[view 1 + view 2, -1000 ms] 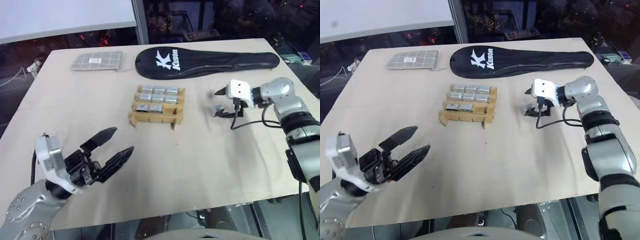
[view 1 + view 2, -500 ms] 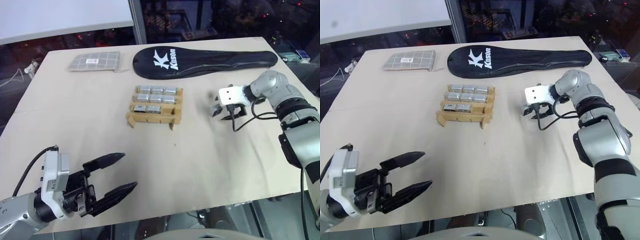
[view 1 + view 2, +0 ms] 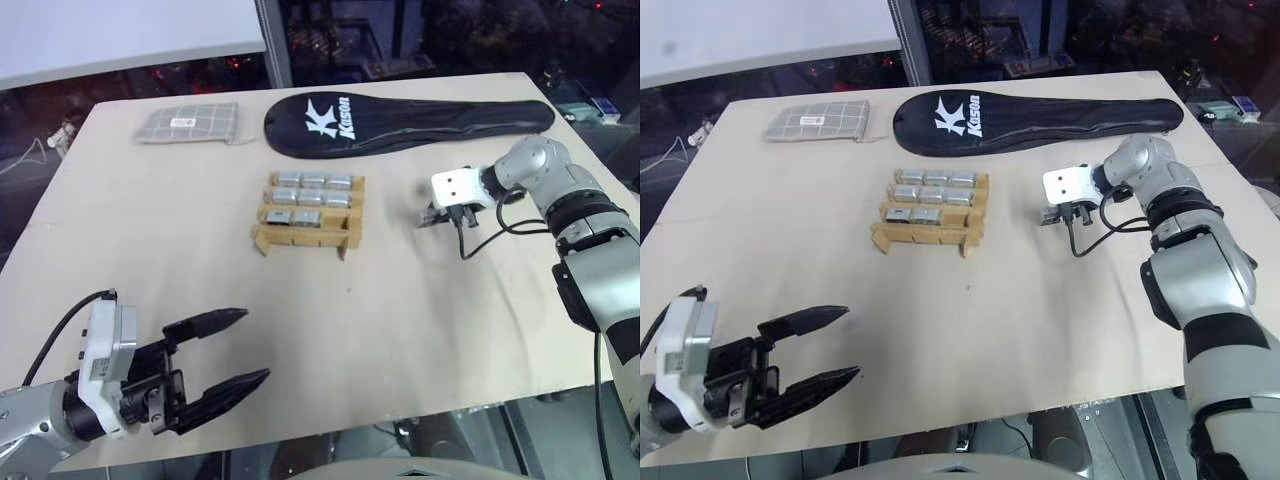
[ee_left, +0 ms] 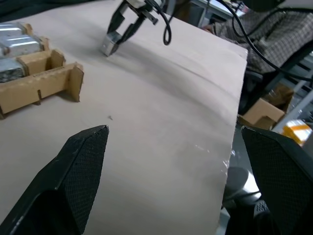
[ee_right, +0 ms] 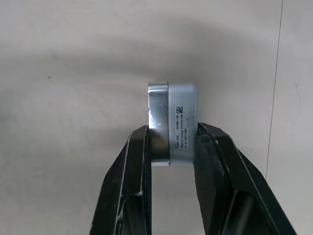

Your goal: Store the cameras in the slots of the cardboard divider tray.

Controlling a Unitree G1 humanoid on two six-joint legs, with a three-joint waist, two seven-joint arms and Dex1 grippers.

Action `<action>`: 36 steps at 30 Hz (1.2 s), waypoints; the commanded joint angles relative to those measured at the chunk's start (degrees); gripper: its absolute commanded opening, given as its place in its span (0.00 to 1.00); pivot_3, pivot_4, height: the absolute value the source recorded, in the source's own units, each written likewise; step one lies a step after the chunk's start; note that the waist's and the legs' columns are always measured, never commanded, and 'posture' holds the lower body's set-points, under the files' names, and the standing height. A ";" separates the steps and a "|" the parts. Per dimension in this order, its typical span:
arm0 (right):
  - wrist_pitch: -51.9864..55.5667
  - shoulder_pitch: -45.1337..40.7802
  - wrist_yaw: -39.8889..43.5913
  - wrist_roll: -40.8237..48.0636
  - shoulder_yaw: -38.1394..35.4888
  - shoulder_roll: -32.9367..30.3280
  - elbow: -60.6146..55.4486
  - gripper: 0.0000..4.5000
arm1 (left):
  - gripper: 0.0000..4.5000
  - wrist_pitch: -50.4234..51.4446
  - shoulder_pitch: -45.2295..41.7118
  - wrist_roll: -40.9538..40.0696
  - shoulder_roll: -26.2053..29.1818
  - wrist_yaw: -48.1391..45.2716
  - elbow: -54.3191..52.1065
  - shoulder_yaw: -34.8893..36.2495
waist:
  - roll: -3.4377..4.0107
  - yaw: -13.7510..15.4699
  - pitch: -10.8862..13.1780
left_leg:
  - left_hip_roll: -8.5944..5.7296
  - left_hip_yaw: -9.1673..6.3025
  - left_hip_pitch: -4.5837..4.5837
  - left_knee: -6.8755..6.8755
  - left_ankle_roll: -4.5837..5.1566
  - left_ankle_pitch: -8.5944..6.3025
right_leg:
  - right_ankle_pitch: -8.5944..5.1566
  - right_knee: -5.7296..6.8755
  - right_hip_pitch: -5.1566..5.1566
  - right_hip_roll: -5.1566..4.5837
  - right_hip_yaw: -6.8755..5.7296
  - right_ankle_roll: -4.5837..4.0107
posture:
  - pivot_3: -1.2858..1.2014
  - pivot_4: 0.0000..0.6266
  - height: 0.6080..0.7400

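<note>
Fingers of the left gripper (image 3: pixel 235 350) stand spread wide and empty, well nearer than the cardboard divider tray (image 3: pixel 308 212). Right of the tray, the right gripper (image 5: pixel 171 147) is clamped on a camera (image 5: pixel 173 122) across its flat sides; it looks rigid, smooth metal, probably slippery. Beyond lies the racket cover (image 3: pixel 405 122).

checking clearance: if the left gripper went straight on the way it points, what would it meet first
Bare table ahead of the left gripper. Further along sits the right gripper, shut on a camera. The cardboard divider tray lies off to one side.
</note>
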 commanded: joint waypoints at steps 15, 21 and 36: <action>31.54 -0.57 13.00 18.41 -9.28 13.23 -24.48 0.15 | 1.00 -0.31 -0.75 0.00 4.20 -7.01 7.68 11.33 | 0.07 0.11 0.04 | 0.12 -0.02 -0.33 -0.43 -0.20 0.08 | 0.15 -0.04 -0.52 -0.15 -0.03 0.17 | 0.52 0.24 1.00; 39.43 2.36 7.00 17.13 -6.97 15.37 -32.76 0.15 | 1.00 -0.38 -1.18 1.77 5.38 -9.26 10.71 11.71 | 0.07 0.15 0.04 | 0.13 -0.03 -0.60 -0.45 -0.48 0.24 | 0.17 -0.03 -0.80 -0.17 -0.05 0.15 | 0.52 0.24 1.00; 46.34 1.14 -1.47 11.76 -0.78 17.46 -32.57 0.15 | 1.00 -2.38 -3.71 7.16 7.32 -13.89 18.07 11.73 | 0.06 0.08 0.04 | 0.13 -0.07 -0.65 -0.46 -0.55 0.27 | 0.19 -0.03 -0.84 -0.01 -0.11 0.11 | 0.52 0.24 1.00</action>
